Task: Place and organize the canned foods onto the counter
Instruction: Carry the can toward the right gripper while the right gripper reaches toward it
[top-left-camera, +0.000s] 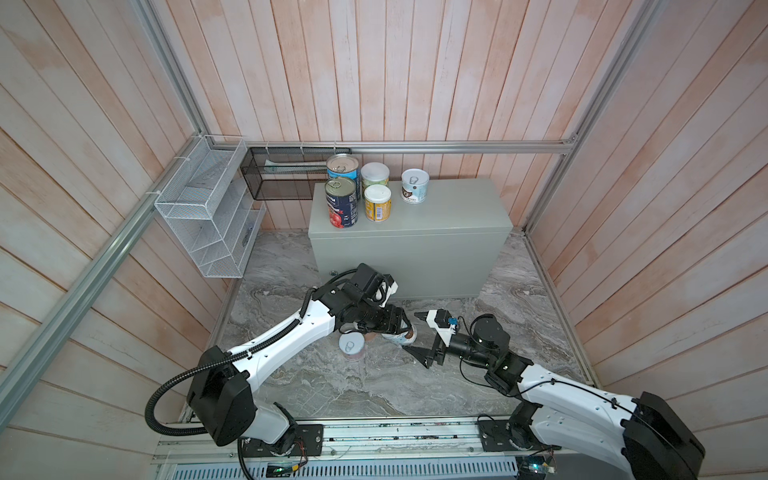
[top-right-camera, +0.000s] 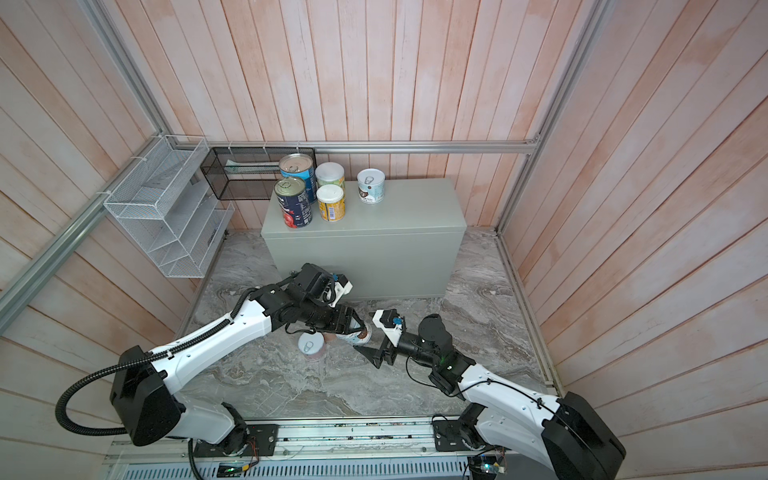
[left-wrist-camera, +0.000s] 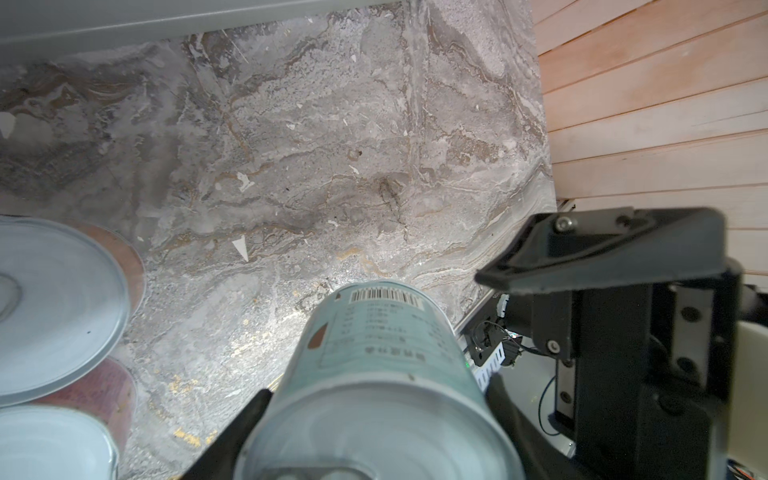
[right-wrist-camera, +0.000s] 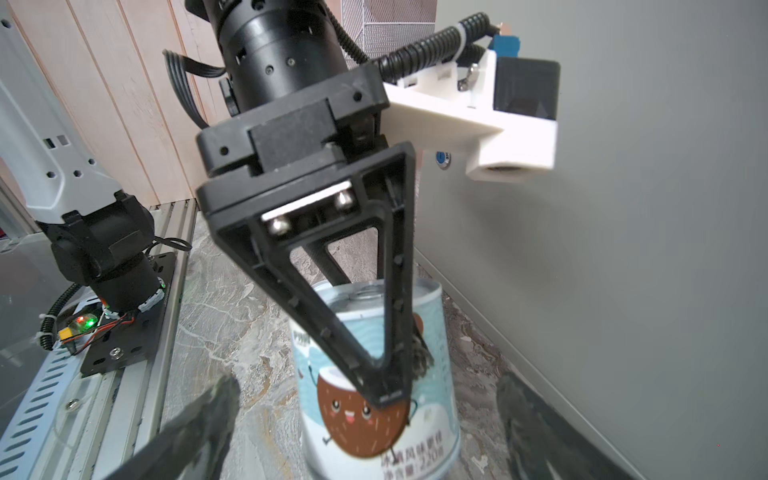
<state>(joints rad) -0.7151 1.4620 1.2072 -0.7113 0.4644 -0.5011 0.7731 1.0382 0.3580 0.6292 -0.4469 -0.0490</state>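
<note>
My left gripper (top-left-camera: 398, 329) (top-right-camera: 353, 328) (left-wrist-camera: 374, 409) is shut on a pale pull-tab can (top-left-camera: 404, 340) (top-right-camera: 360, 335) (left-wrist-camera: 382, 353) (right-wrist-camera: 374, 399) with a brown cartoon face, held tilted low over the marble. My right gripper (top-left-camera: 418, 336) (top-right-camera: 371, 336) (right-wrist-camera: 370, 415) stands open, its fingers on either side of that can and apart from it. Two more pale cans (top-left-camera: 351, 345) (top-right-camera: 311, 347) (left-wrist-camera: 54, 307) (left-wrist-camera: 50, 444) stand on the marble beside my left arm. On the counter (top-left-camera: 457, 208) (top-right-camera: 407, 212) stand a navy can (top-left-camera: 340, 202), a light blue can (top-left-camera: 343, 168), two yellow-green cans (top-left-camera: 377, 202) (top-left-camera: 375, 174) and a pale can (top-left-camera: 414, 185).
The counter's grey front (right-wrist-camera: 623, 249) with its round lock (right-wrist-camera: 443, 158) rises just behind both grippers. A white wire basket (top-left-camera: 208, 208) and a black mesh basket (top-left-camera: 282, 174) hang on the left and back walls. Wooden walls enclose the marble floor (top-left-camera: 332, 382).
</note>
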